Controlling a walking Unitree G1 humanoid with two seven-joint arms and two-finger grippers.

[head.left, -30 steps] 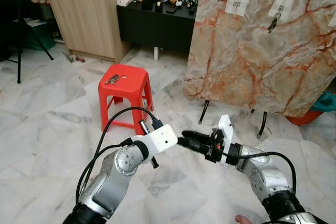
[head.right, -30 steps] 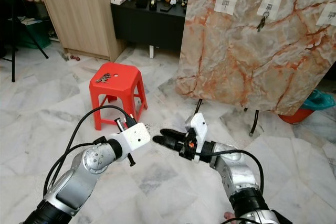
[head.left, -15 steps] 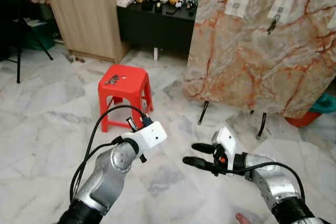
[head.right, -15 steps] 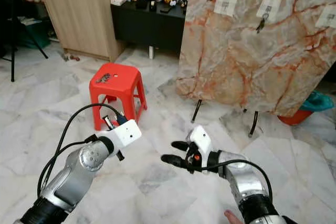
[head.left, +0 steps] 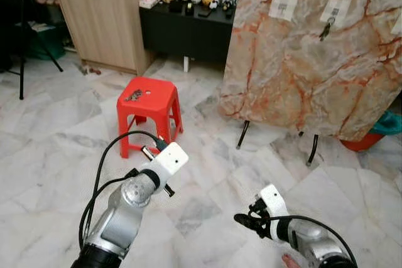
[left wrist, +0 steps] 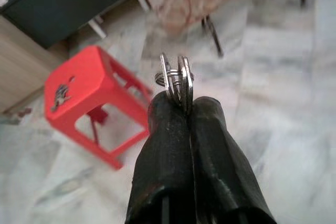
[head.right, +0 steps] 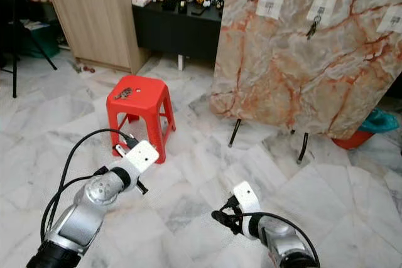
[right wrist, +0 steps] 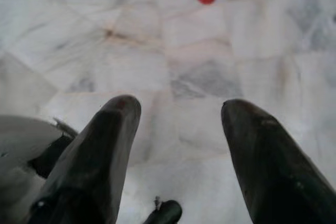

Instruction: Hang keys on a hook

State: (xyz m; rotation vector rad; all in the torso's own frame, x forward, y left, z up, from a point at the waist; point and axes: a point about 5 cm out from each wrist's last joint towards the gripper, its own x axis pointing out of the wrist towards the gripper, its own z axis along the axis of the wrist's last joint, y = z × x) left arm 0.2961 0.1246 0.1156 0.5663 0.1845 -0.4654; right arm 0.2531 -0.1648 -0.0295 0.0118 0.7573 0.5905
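While clamped in left gripper, keys in front of red stool

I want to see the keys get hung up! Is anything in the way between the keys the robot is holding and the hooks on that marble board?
Nothing visible blocks the way. The left gripper pinches the key ring, and open floor stretches to the marble board. The red stool stands off to the left of that path.

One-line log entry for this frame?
left tool: shut on silver key rings | right tool: open, low | marble-pattern hook board: ahead
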